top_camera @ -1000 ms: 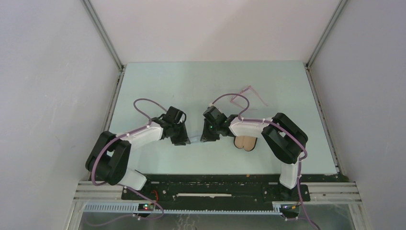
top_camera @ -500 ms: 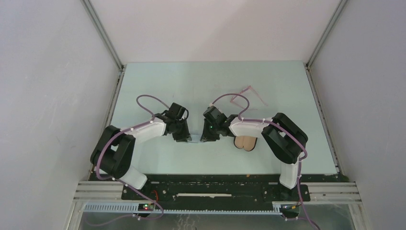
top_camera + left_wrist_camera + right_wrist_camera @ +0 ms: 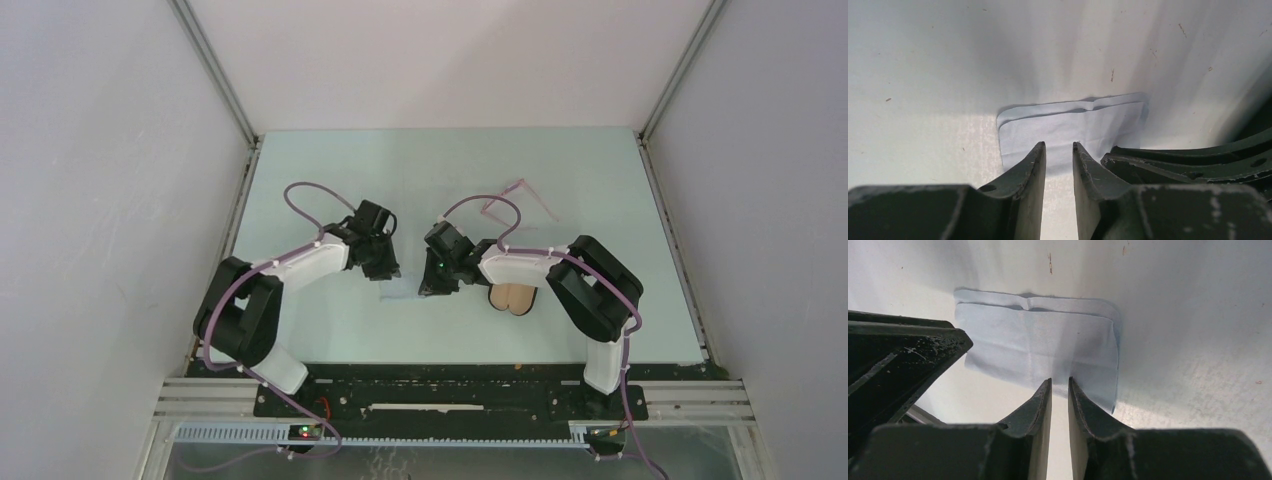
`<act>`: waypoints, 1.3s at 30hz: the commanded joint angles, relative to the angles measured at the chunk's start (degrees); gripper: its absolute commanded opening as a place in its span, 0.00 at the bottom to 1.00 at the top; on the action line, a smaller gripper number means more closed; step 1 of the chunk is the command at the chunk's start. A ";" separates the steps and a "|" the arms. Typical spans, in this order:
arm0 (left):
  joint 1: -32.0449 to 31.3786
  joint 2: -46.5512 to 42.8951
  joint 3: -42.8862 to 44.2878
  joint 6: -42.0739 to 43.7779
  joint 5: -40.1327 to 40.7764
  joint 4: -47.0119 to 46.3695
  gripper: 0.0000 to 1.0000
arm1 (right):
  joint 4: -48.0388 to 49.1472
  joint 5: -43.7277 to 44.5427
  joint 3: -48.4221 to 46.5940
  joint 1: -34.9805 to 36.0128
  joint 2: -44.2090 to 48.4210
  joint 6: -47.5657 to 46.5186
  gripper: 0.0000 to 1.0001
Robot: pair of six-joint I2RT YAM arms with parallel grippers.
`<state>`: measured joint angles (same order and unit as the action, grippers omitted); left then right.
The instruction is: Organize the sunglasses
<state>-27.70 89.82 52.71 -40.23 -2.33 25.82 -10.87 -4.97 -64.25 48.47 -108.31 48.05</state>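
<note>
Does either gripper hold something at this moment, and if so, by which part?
Nothing seems held. The left gripper stands over the left part of the flat blue cloth and the right gripper over its near edge, jaws slightly apart, gaps empty.

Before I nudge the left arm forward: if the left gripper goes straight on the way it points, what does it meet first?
The folded light blue cloth, lying flat on the table right ahead of the left gripper; how much gap lies between them is unclear.
</note>
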 commanded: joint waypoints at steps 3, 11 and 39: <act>0.37 -4.40 1.29 1.39 2.18 1.27 0.31 | -0.44 0.50 -1.70 -0.40 3.02 -0.59 0.27; -0.50 -10.64 -5.45 -1.17 -1.89 -3.54 0.33 | -0.62 1.26 -1.67 -1.09 5.60 -1.32 0.28; -0.86 -21.77 -7.36 -0.37 5.21 -0.27 0.36 | -11.38 16.51 5.24 -7.13 20.95 -7.26 0.33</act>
<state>-28.36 74.11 41.45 -42.81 -2.11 22.20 -17.69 3.68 -62.41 43.97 -91.42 44.47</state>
